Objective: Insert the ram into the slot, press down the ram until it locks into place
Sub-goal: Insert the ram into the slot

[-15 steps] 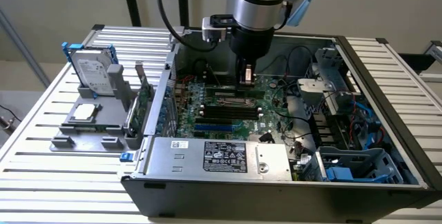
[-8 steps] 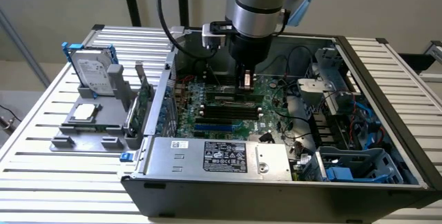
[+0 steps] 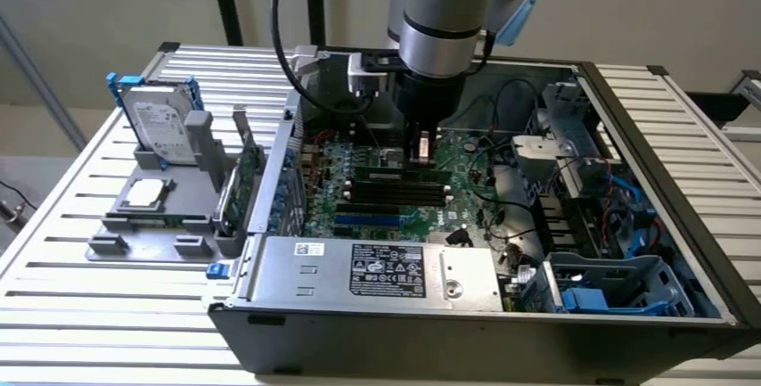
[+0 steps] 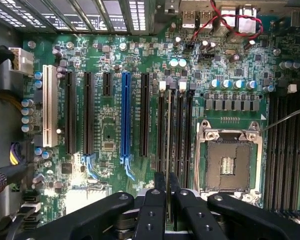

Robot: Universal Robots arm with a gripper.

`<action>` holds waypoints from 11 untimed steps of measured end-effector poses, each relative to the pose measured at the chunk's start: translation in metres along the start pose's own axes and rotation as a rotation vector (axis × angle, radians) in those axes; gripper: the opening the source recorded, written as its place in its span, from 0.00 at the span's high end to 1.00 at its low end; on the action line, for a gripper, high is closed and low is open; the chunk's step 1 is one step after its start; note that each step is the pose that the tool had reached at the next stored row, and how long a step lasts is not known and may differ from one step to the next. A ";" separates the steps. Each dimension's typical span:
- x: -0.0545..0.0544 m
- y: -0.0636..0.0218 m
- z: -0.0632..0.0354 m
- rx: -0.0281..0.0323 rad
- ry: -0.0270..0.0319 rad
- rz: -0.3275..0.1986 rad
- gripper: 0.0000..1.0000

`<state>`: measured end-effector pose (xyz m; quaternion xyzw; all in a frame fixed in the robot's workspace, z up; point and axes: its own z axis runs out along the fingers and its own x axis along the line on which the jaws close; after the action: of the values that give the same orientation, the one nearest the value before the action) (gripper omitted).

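a: how far along is it?

b: the ram (image 4: 168, 131) is held on edge just above the slot (image 4: 164, 107), just beside the cpu socket (image 4: 229, 162), on the side of it that faces the blue socket (image 4: 125, 117). i'd judge the inserting still to be done.

a: and is it locked?

b: i can't tell. the white end clips (image 4: 162, 85) show at the end of the row beyond the cpu socket's far corner. whether one has closed on the stick i can't make out. the other end lies hidden under the tool. i'd only guess that the pressing down is still to come.

a: what is the tool doing?

b: the tool (image 4: 167, 184) is drawn in narrow. its two fingers (image 4: 157, 200) pinch the ram's upper edge between them, and nothing else is in the grip. in the exterior view it hangs straight down over the board.

a: what about the other slots?

b: the black sockets (image 4: 179, 130) either side of the ram, next to the cpu socket, look bare. there's a second bare row on the cpu socket's opposite side.
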<state>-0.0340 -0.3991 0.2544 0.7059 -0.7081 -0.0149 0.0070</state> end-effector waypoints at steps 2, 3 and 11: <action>0.000 -0.0001 0.0036 0.0001 0.0004 0.000 0.87; 0.000 -0.0002 0.0054 0.0000 0.0007 0.000 0.87; 0.000 -0.0005 0.0151 -0.0033 0.0028 0.000 0.87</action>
<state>-0.0340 -0.3991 0.2392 0.7059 -0.7081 -0.0151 0.0091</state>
